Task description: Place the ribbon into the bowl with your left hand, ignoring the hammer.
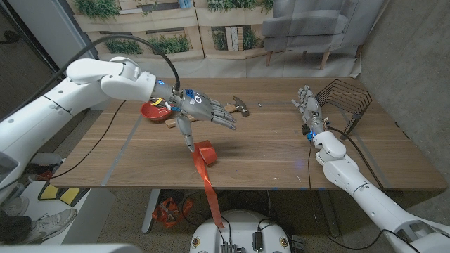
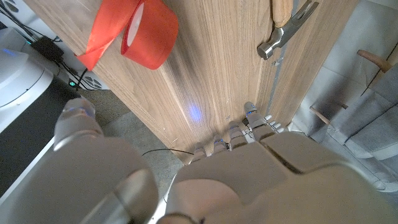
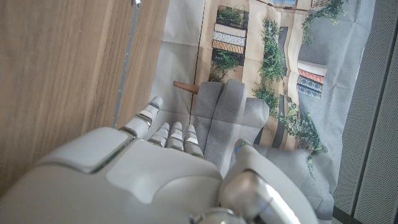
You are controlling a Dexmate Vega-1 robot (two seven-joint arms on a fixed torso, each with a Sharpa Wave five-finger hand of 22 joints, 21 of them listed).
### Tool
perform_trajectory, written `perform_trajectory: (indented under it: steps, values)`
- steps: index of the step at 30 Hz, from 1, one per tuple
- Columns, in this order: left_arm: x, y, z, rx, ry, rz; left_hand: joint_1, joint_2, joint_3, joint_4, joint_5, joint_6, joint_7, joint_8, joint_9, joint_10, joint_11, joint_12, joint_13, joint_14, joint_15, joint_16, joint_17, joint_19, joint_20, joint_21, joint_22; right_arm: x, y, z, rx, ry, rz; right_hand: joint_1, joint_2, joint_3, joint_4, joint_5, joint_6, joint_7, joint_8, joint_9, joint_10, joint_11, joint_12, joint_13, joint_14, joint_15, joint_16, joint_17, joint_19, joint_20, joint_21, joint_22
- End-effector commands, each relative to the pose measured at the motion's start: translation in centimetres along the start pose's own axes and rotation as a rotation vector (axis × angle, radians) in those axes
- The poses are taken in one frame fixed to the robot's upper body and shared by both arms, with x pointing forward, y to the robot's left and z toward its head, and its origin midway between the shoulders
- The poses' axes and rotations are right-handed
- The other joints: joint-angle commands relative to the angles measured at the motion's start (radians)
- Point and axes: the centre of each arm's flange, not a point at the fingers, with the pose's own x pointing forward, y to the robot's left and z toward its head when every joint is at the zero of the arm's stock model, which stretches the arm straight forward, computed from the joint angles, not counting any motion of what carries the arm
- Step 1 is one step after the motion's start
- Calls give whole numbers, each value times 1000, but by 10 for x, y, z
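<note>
A red ribbon lies as a loose roll near the table's front middle, and its tail hangs over the front edge. In the left wrist view the ribbon lies on the wood beyond the fingers. My left hand hovers just behind the ribbon with its fingers spread and its thumb pointing down toward the roll; it holds nothing. The red bowl sits behind that wrist, partly hidden. The hammer lies past the fingertips, and its head is in the left wrist view. My right hand is held level with fingers pointing toward the back, holding nothing.
A black wire rack stands at the table's far right, just right of my right hand. A grey armchair and a printed backdrop are behind the table. Cables run under the table's left side.
</note>
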Motion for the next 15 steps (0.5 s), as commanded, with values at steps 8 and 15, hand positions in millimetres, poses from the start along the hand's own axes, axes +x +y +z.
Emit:
perform_trajectory:
  steps: [8,15]
  values:
    - [-3,-6,9,92,29,-123,85,23,-2,1,1,-49,-14,0,2,-10,-21,-9,2,-9,-9,-4,1,10,-1,-15,2,-2,2,-1,-3,1,0,-7,4,11,0,0,4,0,2,5,5,-5,4,5,4,-3,5,2,11,2,5,4]
    - [-2,-11,13,142,43,-171,128,32,-1,3,-3,-52,-35,0,2,10,-45,-2,3,-9,-29,-4,0,19,-23,-22,3,-2,2,-2,1,5,-7,-8,5,12,1,0,5,0,2,6,5,-5,4,5,4,-3,5,2,11,2,5,4]
